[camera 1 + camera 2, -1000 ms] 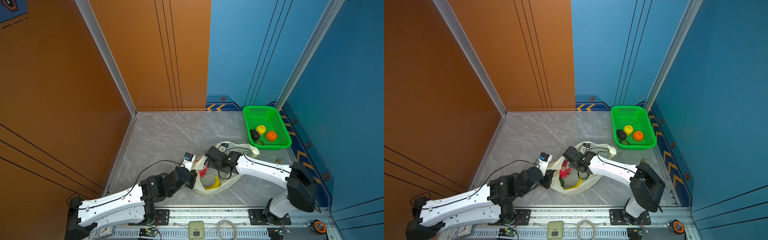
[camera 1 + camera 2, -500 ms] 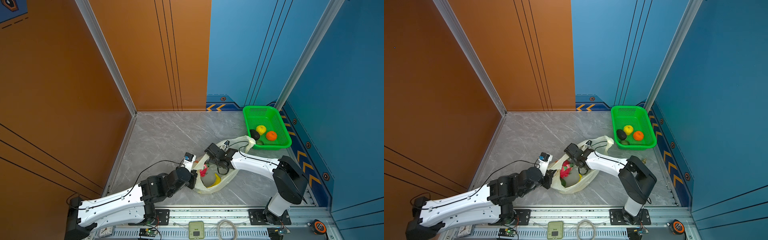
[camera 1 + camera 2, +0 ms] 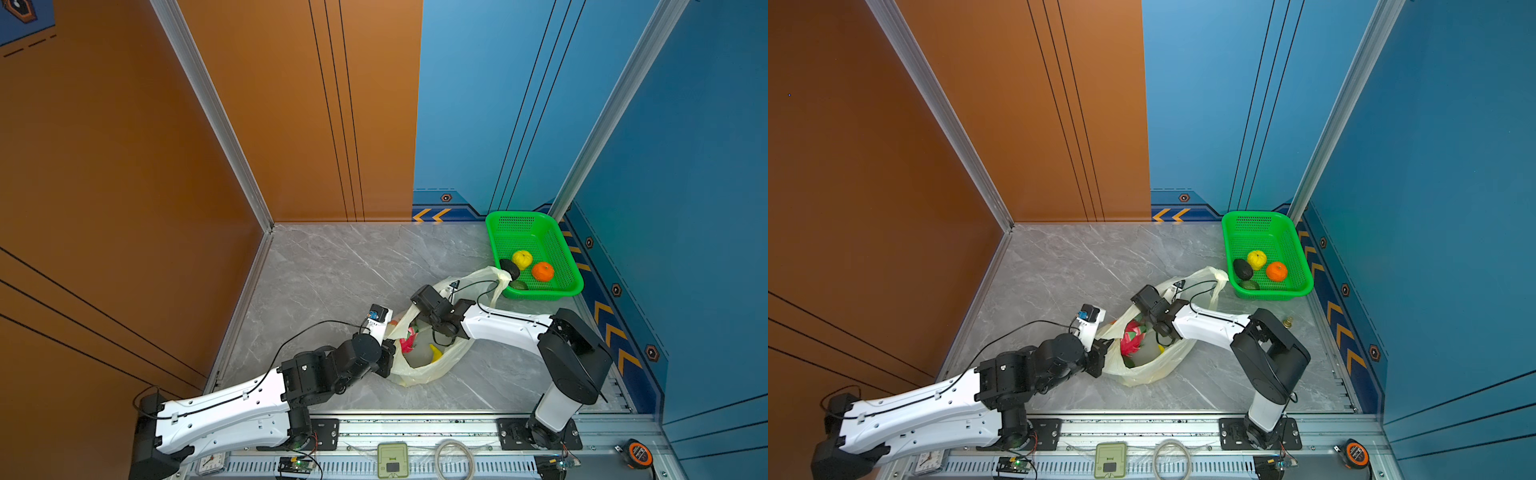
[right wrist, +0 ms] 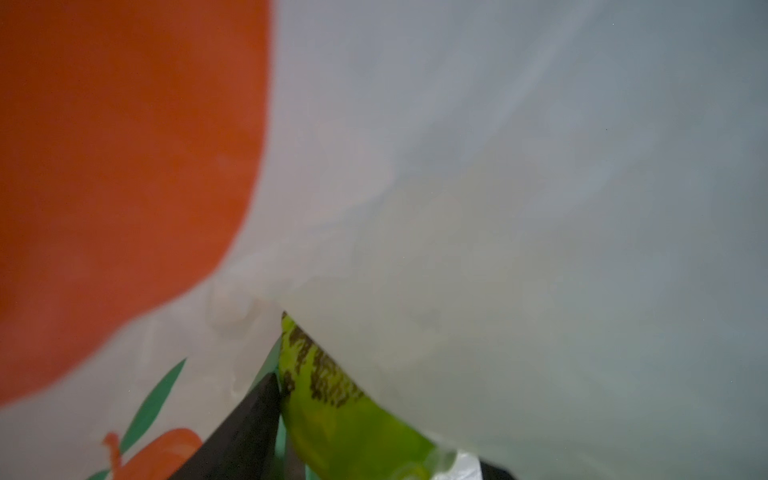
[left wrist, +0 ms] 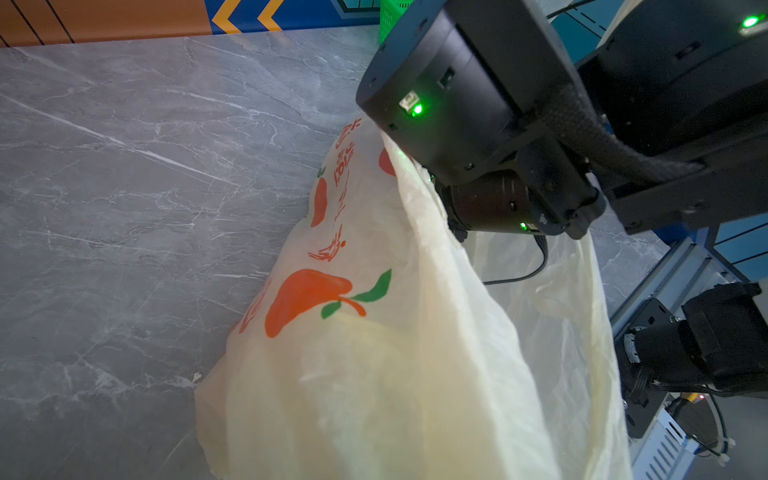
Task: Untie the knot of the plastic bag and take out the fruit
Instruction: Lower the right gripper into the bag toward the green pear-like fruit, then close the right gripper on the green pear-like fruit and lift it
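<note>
Marble tabletop [image 3: 332, 270], pale-yellow plastic bag [image 3: 419, 372] gaping, left fingers [image 3: 388, 353] pinching its rim, right fingers [image 4: 249, 428] inside, spread unclear.

Two overhead views, two wrist close-ups.
Both top views look steeply down from high above the front edge, sharing the whole counter [image 3: 332, 270] and plastic bag [image 3: 419, 370]. The left wrist view looks along the bag's side from close by; the right wrist view, blurred, seems pressed inside it.
</note>
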Tool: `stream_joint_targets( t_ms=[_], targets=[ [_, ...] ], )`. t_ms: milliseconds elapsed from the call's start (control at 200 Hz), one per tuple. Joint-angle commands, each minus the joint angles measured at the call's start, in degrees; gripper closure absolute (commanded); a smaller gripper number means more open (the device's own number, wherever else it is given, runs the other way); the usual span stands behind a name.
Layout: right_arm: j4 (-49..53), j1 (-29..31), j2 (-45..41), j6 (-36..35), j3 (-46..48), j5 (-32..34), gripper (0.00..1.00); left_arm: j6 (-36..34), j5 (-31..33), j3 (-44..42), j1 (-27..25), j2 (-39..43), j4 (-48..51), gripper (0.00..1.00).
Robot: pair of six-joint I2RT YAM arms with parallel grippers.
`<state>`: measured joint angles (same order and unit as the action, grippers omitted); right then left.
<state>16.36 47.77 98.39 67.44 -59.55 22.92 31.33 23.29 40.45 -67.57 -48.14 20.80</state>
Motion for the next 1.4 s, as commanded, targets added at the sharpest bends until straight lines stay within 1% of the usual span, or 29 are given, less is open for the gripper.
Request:
stream_joint_targets(
  t_ms=[0, 65, 215, 411, 651, 926, 1136, 1392],
  targets=[
    [-0.7, -0.3, 0.5, -0.4, 1.8, 0.7, 0.38, -0.1, -0.5, -0.4, -0.4, -0.1, -1.0, 1.0],
    [-0.9, -0.2, -0.2, -0.6, 2.1, 0.5, 0.45, -0.1, -0.4, -0.5, -0.3, -0.2, -1.0, 1.0],
    [-0.7, 1.0, -3.5, -1.4, 2.8, -0.5, 0.48, 0.0, -0.1, -0.6, -0.3, -0.3, -0.9, 1.0],
    [3.1, 3.9, -9.8, -1.5, 3.6, -0.2, 0.49, -0.2, 1.1, -0.6, -0.2, 0.0, -0.5, 1.0],
    [6.1, 7.2, -15.9, -1.3, 5.3, -2.0, 0.49, -0.7, 1.6, -0.2, -0.1, -0.4, -0.6, 1.0],
    [13.1, 12.4, -23.7, -1.4, 4.9, -1.0, 0.5, -0.9, 2.0, 0.0, 0.2, -0.4, -0.4, 1.0],
    [19.4, 14.6, -29.1, -1.7, 2.7, -0.6, 0.5, -1.0, 2.4, 0.1, 0.3, -0.5, -0.3, 1.0],
    [27.0, 16.2, -33.5, -3.3, -3.5, 0.2, 0.5, -1.3, 2.5, 0.8, 0.5, -1.2, -0.1, 1.0]
  ],
)
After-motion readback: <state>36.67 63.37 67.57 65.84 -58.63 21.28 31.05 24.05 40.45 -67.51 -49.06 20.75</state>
